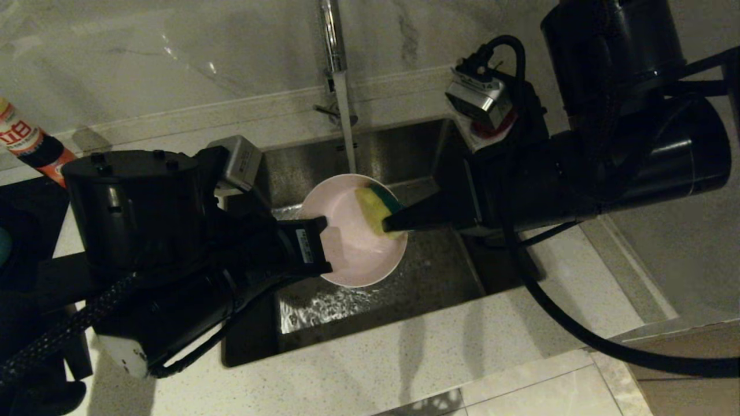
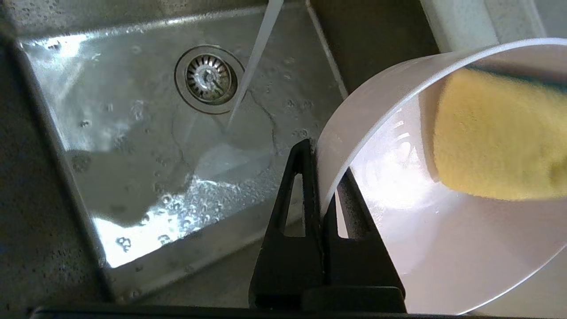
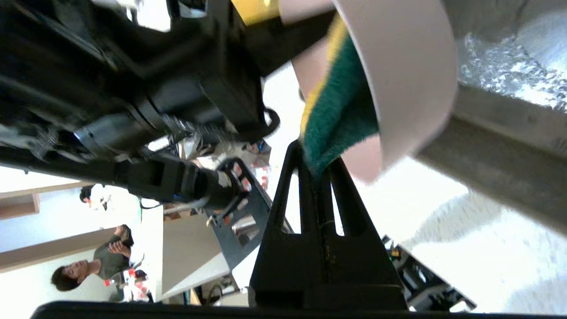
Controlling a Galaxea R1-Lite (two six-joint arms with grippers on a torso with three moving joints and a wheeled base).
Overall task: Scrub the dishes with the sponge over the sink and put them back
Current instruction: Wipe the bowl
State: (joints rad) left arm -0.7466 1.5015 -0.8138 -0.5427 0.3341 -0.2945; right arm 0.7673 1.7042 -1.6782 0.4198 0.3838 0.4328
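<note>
Pink bowl (image 1: pixel 352 242) round, matte, tilted, held above sink (image 1: pixel 404 277); water stream from tap (image 1: pixel 338 75) falling behind bowl; sponge (image 1: pixel 378 208) green face toward bowl inner wall, yellow face toward bowl middle; left tool (image 1: pixel 321 240) reaching in from left, clamped on bowl rim; right tool (image 1: pixel 390 224) reaching in from right, clamped on sponge edge.

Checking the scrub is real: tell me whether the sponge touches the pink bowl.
Touching. In the left wrist view the sponge, green face to the wall, lies against the pink bowl inside wall; the head view agrees.
</note>
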